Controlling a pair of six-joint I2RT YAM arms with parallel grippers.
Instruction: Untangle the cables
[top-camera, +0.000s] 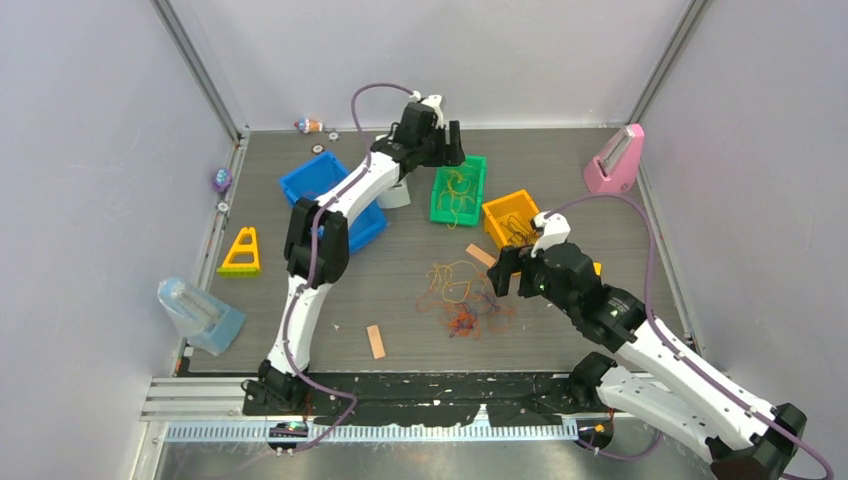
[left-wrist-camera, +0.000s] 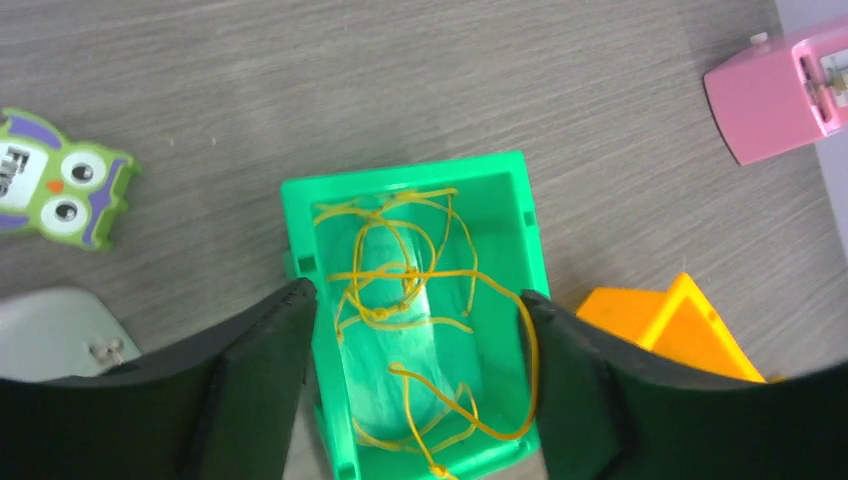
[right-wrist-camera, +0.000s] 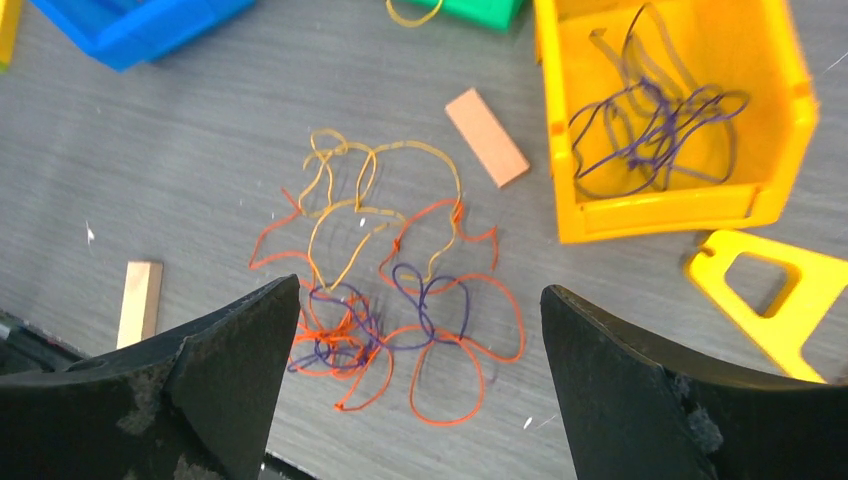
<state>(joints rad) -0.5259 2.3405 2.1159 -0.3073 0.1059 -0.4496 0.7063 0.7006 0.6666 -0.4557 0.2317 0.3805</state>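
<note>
The left gripper (left-wrist-camera: 415, 295) hangs over the far green bin (left-wrist-camera: 522, 200), jaws apart and empty. Yellow cables (left-wrist-camera: 400, 275) lie inside. The right gripper (right-wrist-camera: 420, 290), jaws wide, hangs over the tangle (right-wrist-camera: 390, 310) on the table. Next, I think, it should pinch one orange strand.

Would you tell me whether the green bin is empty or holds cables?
Not empty: yellow cables lie loosely inside the green bin.

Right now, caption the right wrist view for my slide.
Open right gripper over tangled orange, yellow and purple cables; purple strands in the yellow bin.
</note>
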